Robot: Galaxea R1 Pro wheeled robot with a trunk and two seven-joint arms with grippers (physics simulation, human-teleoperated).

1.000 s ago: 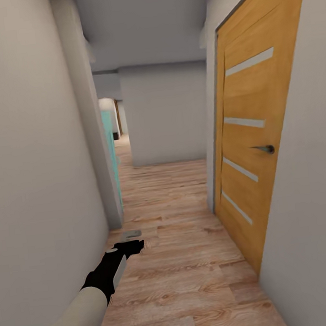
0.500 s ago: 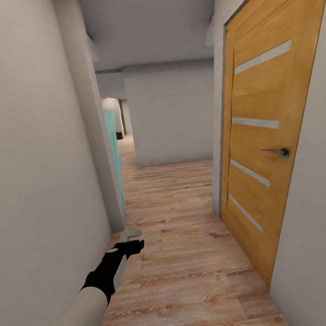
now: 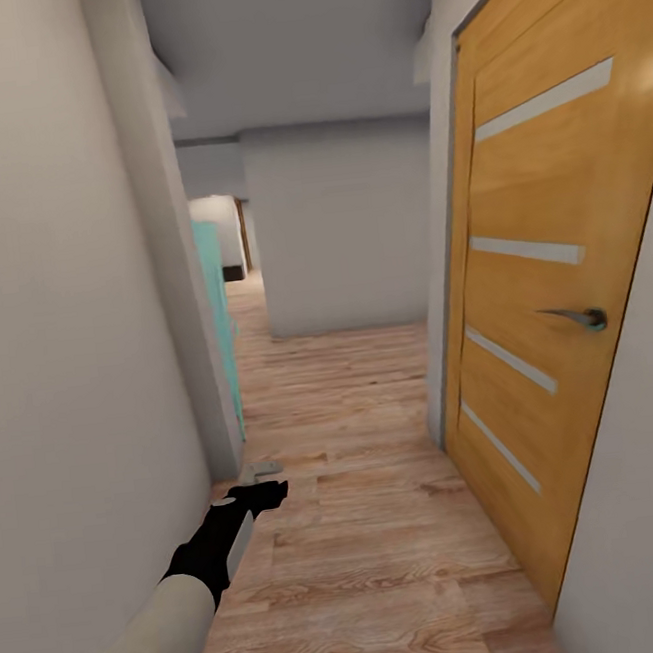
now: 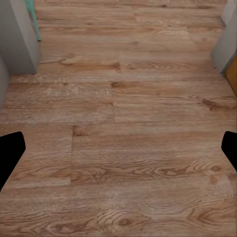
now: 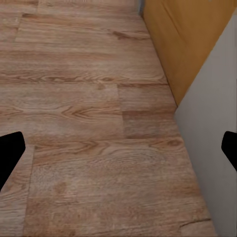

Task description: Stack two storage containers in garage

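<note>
Two grey-white walls (image 3: 52, 295) hemming a narrow corridor, light wood plank floor (image 3: 367, 523) running ahead to a blank end wall (image 3: 342, 234). Along the right, orange wooden door (image 3: 552, 273) with its lever handle (image 3: 577, 316) at mid-height; past the left corner, teal panel (image 3: 217, 318). Low and forward over the floor, left gripper (image 3: 259, 496), fingers (image 4: 10, 153) spread wide with nothing between; right gripper (image 5: 118, 148) likewise wide and empty, near the door's foot. Cannot tell where the two storage containers lie, nor which arm is nearer; probably in transit, so driving on before any reach.
</note>
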